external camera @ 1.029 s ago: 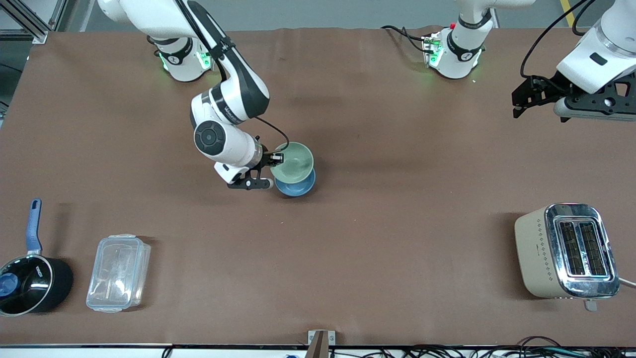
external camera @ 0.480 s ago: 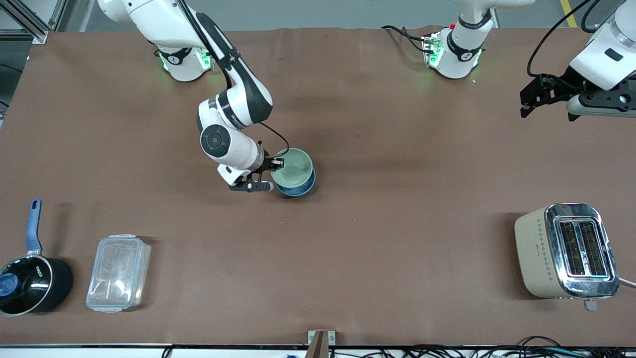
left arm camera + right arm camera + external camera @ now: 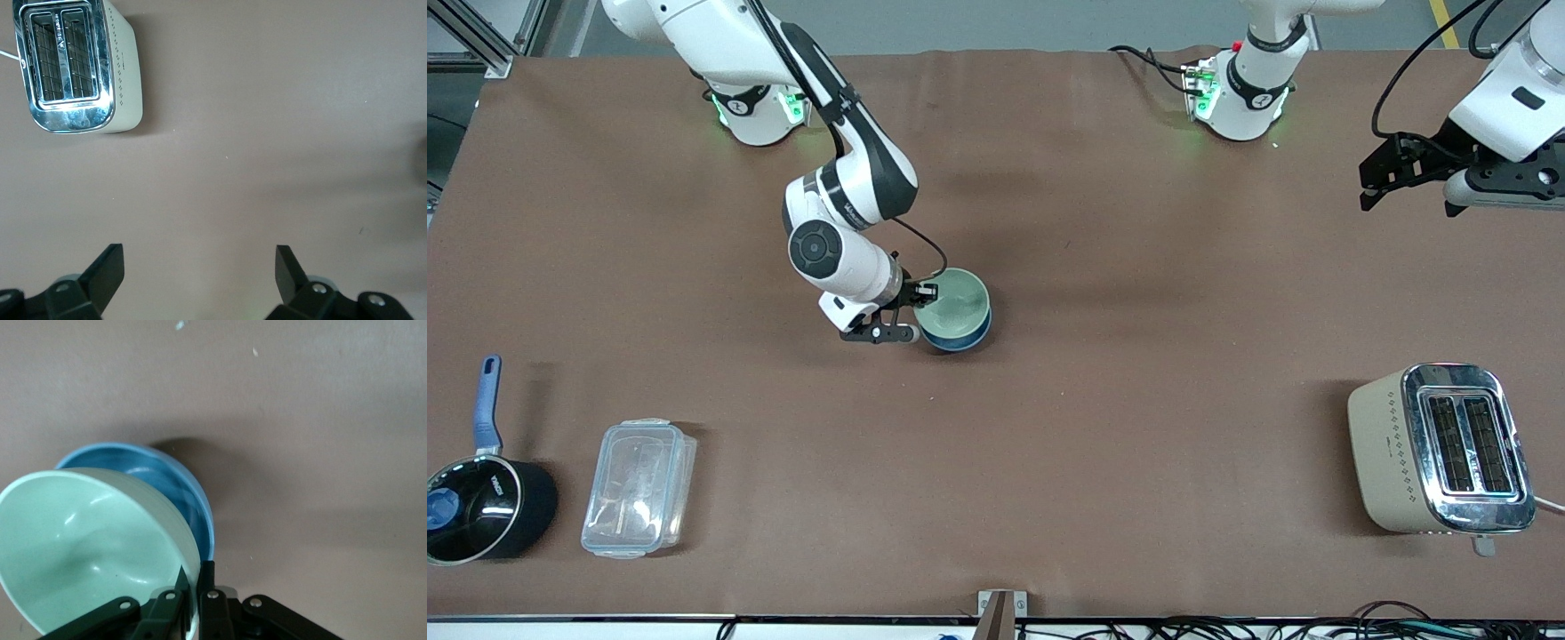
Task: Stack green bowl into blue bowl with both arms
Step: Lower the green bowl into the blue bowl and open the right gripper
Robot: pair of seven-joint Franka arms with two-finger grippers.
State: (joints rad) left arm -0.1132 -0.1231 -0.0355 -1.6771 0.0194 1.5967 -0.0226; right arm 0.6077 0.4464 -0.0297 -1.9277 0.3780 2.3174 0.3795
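Note:
The pale green bowl (image 3: 955, 300) is held tilted just above the blue bowl (image 3: 958, 337) near the middle of the table. My right gripper (image 3: 919, 307) is shut on the green bowl's rim at the side toward the right arm's end. In the right wrist view the green bowl (image 3: 87, 547) is over the blue bowl (image 3: 173, 487), off to one side, its rim pinched between my fingers (image 3: 207, 577). My left gripper (image 3: 1369, 182) is open and empty, held high over the left arm's end of the table; its fingertips (image 3: 110, 267) show in the left wrist view.
A beige and chrome toaster (image 3: 1440, 449) stands toward the left arm's end, also in the left wrist view (image 3: 73, 63). A clear lidded container (image 3: 639, 487) and a black saucepan with a blue handle (image 3: 480, 498) sit toward the right arm's end, near the front camera.
My right gripper lowered the green bowl toward the blue bowl. The left gripper drew back a little toward its end of the table, then stayed still.

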